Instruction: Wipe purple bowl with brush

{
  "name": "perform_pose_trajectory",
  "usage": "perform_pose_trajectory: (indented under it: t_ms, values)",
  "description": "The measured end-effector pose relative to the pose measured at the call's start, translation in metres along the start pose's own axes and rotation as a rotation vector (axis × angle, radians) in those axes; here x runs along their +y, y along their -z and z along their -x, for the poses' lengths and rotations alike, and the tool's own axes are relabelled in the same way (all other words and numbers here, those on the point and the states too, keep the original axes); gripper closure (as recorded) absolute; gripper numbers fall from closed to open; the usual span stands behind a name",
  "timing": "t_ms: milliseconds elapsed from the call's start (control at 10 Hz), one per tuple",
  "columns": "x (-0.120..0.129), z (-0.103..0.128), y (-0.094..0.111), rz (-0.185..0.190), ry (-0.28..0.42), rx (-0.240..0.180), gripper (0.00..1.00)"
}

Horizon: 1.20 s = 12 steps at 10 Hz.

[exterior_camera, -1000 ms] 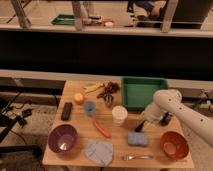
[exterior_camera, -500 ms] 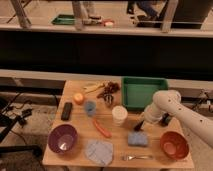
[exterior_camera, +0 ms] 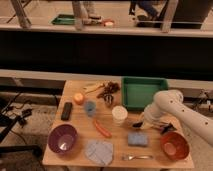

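Observation:
The purple bowl (exterior_camera: 62, 139) stands upright at the table's front left corner, with nothing in it that I can make out. My gripper (exterior_camera: 141, 123) is far from it, on the right half of the table. It points down at the tabletop just right of a white cup (exterior_camera: 119, 115) and is shut. A slim dark thing, seemingly the brush (exterior_camera: 167, 128), shows low beside my white forearm (exterior_camera: 165, 107), near the orange-brown bowl. I cannot tell whether the gripper holds it.
A green tray (exterior_camera: 141, 92) sits at the back right and an orange-brown bowl (exterior_camera: 174, 145) at the front right. Between the two bowls lie a blue sponge (exterior_camera: 137, 139), fork (exterior_camera: 137, 157), grey cloth (exterior_camera: 99, 151) and red stick-shaped item (exterior_camera: 102, 129). A black block (exterior_camera: 66, 110), orange (exterior_camera: 78, 98) and blue cup (exterior_camera: 90, 107) are at the left.
The gripper has stayed low over the same spot right of the white cup and has shut there. Only the slim dark thing beside my forearm has visibly shifted.

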<state>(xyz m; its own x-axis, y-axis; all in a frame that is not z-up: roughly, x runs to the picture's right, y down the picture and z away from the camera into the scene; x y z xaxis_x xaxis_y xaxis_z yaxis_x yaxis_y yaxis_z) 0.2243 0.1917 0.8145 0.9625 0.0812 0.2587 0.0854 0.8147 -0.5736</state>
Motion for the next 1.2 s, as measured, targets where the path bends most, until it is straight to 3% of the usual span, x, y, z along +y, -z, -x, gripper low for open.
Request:
perform_pose_trajectory:
  t_ms: [400,700,1200]
  values:
    - [0.000,-0.003,0.010,-0.039,0.024,0.014,1.00]
    - [-0.001,0.000,0.021,-0.088,0.066,0.030,1.00]
    - [-0.004,0.010,0.056,-0.182,0.128,0.047,1.00]
